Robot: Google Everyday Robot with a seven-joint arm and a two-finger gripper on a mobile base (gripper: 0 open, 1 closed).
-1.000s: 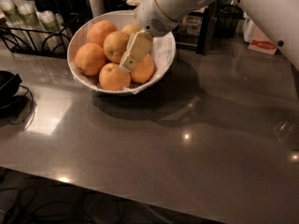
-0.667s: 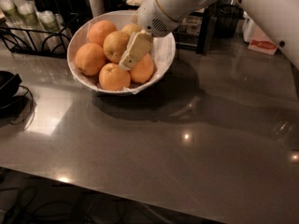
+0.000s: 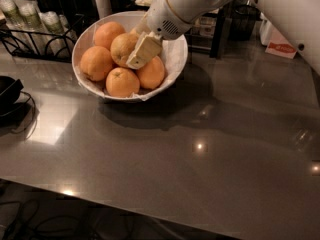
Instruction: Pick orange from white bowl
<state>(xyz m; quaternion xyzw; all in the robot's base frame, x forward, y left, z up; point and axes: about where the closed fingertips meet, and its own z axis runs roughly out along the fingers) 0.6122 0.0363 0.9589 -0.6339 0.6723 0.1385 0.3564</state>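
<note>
The white bowl (image 3: 176, 59), lined with white paper, stands at the back left of the grey table and holds several oranges. The yellowish golden orange (image 3: 122, 47) lies in the bowl's middle, among deeper orange fruits (image 3: 121, 82). My gripper (image 3: 139, 54), cream coloured on a white arm that reaches in from the upper right, is down inside the bowl. It rests against the right side of the golden orange and above another fruit (image 3: 152, 73). Part of the gripper is hidden behind the wrist.
A black wire rack with jars (image 3: 30, 24) stands behind the bowl on the left. A black object with a cable (image 3: 9, 91) lies at the left edge. Dark containers (image 3: 240, 19) and a white box with a red label (image 3: 280, 46) stand at the back right.
</note>
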